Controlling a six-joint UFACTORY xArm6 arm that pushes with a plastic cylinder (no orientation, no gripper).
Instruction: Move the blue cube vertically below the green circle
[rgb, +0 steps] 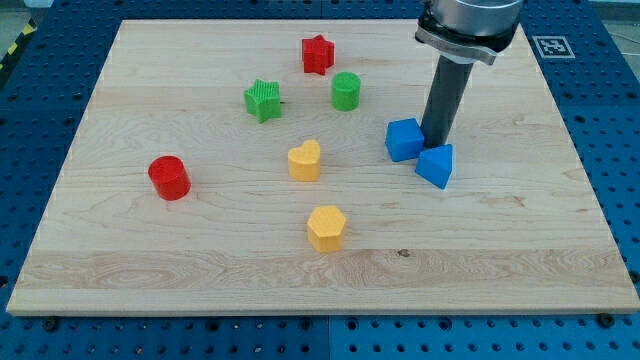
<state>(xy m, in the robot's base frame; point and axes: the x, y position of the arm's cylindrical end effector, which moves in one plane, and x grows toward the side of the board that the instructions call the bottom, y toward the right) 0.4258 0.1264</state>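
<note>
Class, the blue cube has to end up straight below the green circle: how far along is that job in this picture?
Done: nothing visibly yet; the blue cube sits to the view's right of the green circle, not under it. In hand: my tip rests between the cube and the blue triangular block, at the cube's right side. Left: push the cube toward the view's left until it lies below the circle.

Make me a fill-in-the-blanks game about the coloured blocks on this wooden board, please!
1. My tip rests right beside the blue cube and the blue ____-shaped block.
2. The red star sits nearest the view's ____.
3. The block nearest the view's left is the ____ cylinder.
4. There are ____ yellow blocks on the board.

Missing words: triangle; top; red; two
</note>
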